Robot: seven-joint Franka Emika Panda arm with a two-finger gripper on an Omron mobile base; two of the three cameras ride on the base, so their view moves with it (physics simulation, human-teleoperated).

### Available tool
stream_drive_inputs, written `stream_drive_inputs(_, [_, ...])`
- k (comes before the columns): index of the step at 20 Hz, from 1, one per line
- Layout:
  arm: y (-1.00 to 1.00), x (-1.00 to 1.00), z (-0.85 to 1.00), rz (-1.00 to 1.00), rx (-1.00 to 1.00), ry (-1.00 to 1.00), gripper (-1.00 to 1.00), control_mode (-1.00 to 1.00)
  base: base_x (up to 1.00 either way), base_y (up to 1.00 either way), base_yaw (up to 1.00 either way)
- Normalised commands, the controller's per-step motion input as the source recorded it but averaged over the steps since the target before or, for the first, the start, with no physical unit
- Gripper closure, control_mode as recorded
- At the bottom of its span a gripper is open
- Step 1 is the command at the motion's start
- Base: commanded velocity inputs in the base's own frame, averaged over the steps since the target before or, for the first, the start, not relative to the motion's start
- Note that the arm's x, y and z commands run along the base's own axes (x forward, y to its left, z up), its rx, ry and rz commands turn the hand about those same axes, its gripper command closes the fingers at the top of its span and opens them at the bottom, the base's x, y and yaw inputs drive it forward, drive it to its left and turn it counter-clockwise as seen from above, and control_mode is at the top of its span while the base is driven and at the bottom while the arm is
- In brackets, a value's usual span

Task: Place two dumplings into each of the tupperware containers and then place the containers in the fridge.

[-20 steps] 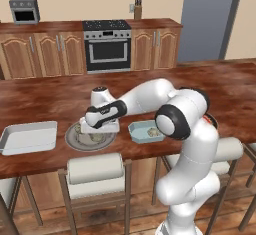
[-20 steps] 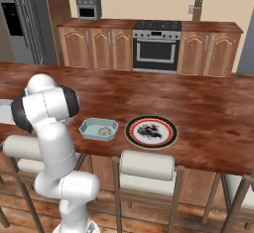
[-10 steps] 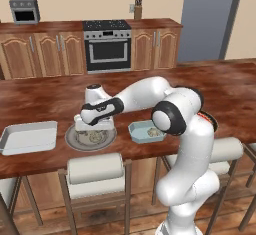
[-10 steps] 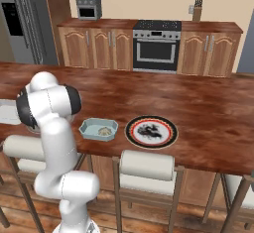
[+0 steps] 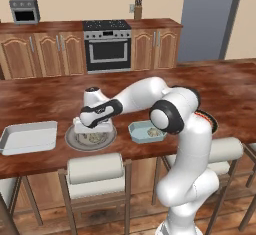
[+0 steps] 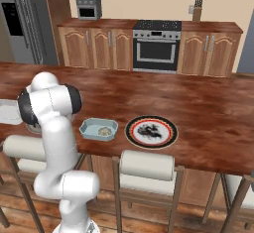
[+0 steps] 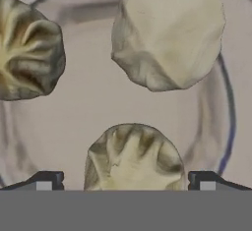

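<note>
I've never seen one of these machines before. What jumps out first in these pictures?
The big white arm bends low over the wooden counter, its tool hovering right above a round grey plate of dumplings, fingertips either side of the nearest one. Beside it sits a light blue tub, a white tray at the far left, and a dark-rimmed plate farther right.

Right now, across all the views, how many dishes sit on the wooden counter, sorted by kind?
Shallow tubs: 2, the light blue octagonal tub and the white-grey rectangular tray.
Round plates: 2, the grey round plate under the hand and the round plate with dark striped rim.
Total: 4.
</note>
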Motion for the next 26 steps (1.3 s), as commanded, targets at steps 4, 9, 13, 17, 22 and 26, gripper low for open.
stream_drive_inputs(4, [-0.09,0.00,-0.09,0.00,0.00,-0.03,-1.00,-1.00,0.00,0.00,0.00])
stream_drive_inputs(9, [-0.11,0.00,-0.14,0.00,0.00,-0.04,1.00,-1.00,0.00,0.00,0.00])
stream_drive_inputs(13, [0.00,-0.05,-0.14,0.00,0.00,-0.02,1.00,-1.00,0.00,0.00,0.00])
stream_drive_inputs(17, [-0.16,-0.09,0.23,0.00,0.00,-0.05,1.00,-1.00,0.00,0.00,0.00])
stream_drive_inputs(22, [-0.59,-0.08,0.67,0.00,0.00,-0.03,1.00,-1.00,0.00,0.00,0.00])
stream_drive_inputs(26, [-0.97,-0.21,0.49,0.00,0.00,0.00,1.00,-1.00,0.00,0.00,0.00])
